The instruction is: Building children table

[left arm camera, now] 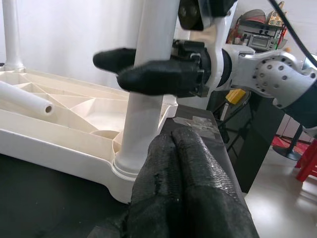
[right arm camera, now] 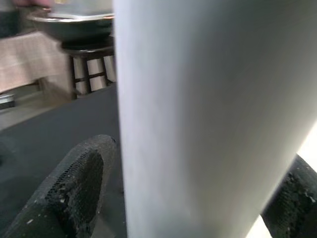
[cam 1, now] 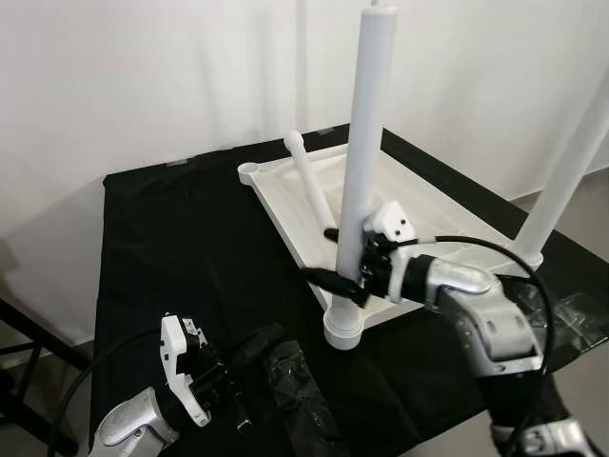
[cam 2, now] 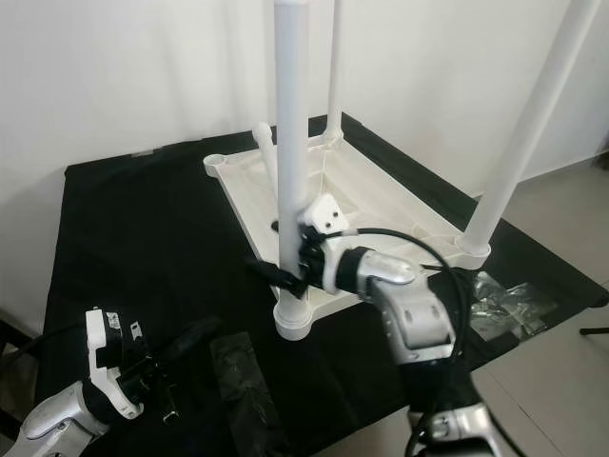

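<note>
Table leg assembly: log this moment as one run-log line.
stage: near leg upright in tabletop corner socket | right gripper: fingers astride that leg | left gripper: shut, idle | loose leg: lying on tabletop

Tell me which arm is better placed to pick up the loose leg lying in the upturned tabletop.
Probably the left: its claw is free, while the right claw is open around the upright leg.

Workshop-like room: black-draped table [cam 1: 171, 238], cluttered shelves [left arm camera: 257, 29]
</note>
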Robot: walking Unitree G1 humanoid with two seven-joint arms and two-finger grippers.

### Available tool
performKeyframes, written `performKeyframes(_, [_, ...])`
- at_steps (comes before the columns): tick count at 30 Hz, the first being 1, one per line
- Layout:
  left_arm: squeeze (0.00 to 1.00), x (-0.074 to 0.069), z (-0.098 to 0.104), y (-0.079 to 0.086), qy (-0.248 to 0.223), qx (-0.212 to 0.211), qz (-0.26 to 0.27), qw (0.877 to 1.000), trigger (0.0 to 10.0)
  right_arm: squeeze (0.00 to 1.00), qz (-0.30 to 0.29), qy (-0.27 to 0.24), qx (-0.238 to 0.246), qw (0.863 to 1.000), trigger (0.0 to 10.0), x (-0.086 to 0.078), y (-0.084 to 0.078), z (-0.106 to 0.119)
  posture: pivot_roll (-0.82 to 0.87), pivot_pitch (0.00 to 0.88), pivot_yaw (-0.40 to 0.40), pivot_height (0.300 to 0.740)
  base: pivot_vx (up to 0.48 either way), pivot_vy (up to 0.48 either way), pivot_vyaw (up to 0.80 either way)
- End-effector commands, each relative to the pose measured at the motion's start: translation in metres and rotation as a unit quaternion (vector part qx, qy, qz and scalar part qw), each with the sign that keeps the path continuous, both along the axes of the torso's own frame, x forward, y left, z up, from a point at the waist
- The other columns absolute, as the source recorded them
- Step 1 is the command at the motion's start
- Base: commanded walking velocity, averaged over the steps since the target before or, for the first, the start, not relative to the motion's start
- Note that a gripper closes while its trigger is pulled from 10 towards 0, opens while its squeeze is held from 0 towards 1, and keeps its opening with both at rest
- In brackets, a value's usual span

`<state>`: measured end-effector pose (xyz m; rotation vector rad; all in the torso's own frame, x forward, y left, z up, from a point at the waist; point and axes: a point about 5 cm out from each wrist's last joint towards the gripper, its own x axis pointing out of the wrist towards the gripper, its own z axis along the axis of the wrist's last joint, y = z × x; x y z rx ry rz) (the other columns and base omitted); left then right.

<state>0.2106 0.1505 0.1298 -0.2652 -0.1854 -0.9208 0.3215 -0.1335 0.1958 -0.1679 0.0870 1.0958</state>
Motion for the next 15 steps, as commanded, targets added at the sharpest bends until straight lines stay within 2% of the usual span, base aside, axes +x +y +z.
performKeyframes(1, [0.0,-0.001,-0.004,-0.001,0.008,0.0,0.001,1.0,10.0,0.0,0.031,0.008,-0.005,0.999,10.0,0.009,-0.003,0.002,-0.04,0.0,-0.003,0.74,0.0,0.0,0.0])
performKeyframes(6, [0.0,-0.001,-0.004,-0.001,0.008,0.001,0.001,1.0,10.0,0.0,0.033,0.018,-0.003,0.999,10.0,0.013,-0.006,0.001,-0.04,0.0,-0.003,0.74,0.0,0.0,0.0])
performKeyframes(7, [0.0,-0.002,-0.004,-0.001,0.008,0.001,0.001,1.0,10.0,0.0,0.033,0.021,0.001,0.999,3.4,0.017,-0.008,0.002,-0.03,0.0,-0.003,0.74,0.0,0.0,0.0])
performKeyframes(8, [0.0,-0.002,-0.004,-0.002,0.008,0.002,0.001,1.0,10.0,0.0,0.041,0.026,0.007,0.999,0.0,0.022,-0.012,0.002,-0.03,0.0,-0.002,0.74,0.0,0.0,0.0])
performKeyframes(15, [0.0,-0.003,-0.004,-0.002,0.009,0.002,0.0,1.0,10.0,0.0,0.067,0.04,0.015,0.997,0.0,0.027,-0.019,-0.001,-0.03,0.0,-0.003,0.74,0.0,0.0,0.0])
